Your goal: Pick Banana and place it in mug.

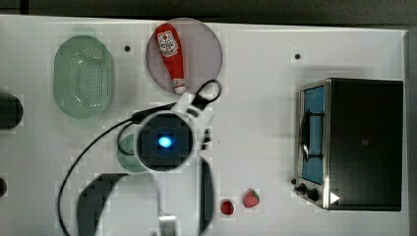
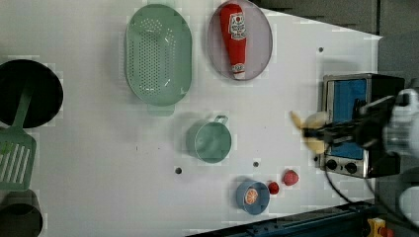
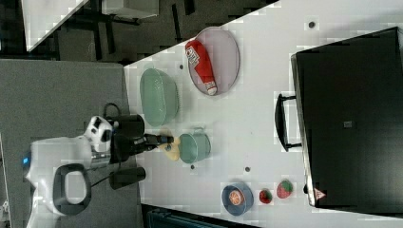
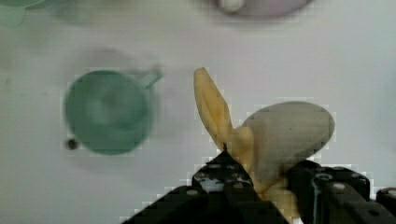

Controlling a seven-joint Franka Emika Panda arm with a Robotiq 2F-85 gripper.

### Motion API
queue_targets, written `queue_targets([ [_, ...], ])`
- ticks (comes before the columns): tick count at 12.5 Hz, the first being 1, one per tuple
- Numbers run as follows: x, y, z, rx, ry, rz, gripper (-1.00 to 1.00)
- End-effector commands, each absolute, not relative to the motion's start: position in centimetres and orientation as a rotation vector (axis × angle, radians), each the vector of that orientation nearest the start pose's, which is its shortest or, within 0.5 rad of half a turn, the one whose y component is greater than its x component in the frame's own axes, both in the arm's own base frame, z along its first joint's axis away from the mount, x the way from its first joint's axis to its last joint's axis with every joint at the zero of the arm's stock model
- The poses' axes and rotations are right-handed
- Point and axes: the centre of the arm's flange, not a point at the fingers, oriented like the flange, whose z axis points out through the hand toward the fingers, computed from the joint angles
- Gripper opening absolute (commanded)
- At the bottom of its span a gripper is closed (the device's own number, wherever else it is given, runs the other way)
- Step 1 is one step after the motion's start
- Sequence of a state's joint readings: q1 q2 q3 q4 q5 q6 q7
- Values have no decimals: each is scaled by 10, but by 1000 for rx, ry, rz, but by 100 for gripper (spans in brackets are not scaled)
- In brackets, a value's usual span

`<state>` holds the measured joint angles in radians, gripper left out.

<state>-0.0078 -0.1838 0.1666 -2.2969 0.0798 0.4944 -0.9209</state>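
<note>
The banana [image 4: 219, 116], partly peeled with pale yellow flaps spread out, is clamped between the fingers of the hand [image 4: 254, 179] and hangs in the air above the white bench [image 2: 99, 148]. In the wrist view it is clear of the mug [image 4: 107, 112], with bare bench between the two. In the right view the banana [image 3: 170, 146] shows just at the right view's left of the mug [image 3: 195, 147], at the tip of the dark hand [image 3: 164, 140].

The mug [image 2: 210, 141] is pale green, round, upright and has a short handle; in the left view it stands near the middle of the bench, below the green perforated colander [image 2: 158, 54]. A red ketchup bottle [image 2: 236, 39] lies on a round grey plate [image 2: 262, 29] beside the colander. Toward the left view's bottom, a small blue dish with an orange slice [image 2: 252, 196] sits just beside two strawberries [image 2: 290, 177]. A toaster oven [image 2: 348, 123] stands at the left view's right edge of the bench. A green slotted spatula [image 2: 17, 158] lies at the left view's left, its handle over a black bowl [image 2: 44, 89].
</note>
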Motion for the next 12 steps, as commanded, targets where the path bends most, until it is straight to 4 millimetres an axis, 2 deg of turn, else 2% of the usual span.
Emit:
queue_targets([
  [1,450,154,404,-3107,-203,154,-36],
  [3,446,181,391,-3116,-124,155,-36],
  [7,451,220,348,-3088,-37,118,-36],
  [10,457,229,311,-3064,-12,139,-36],
  [12,460,230,293,-3061,-28,136,-36],
])
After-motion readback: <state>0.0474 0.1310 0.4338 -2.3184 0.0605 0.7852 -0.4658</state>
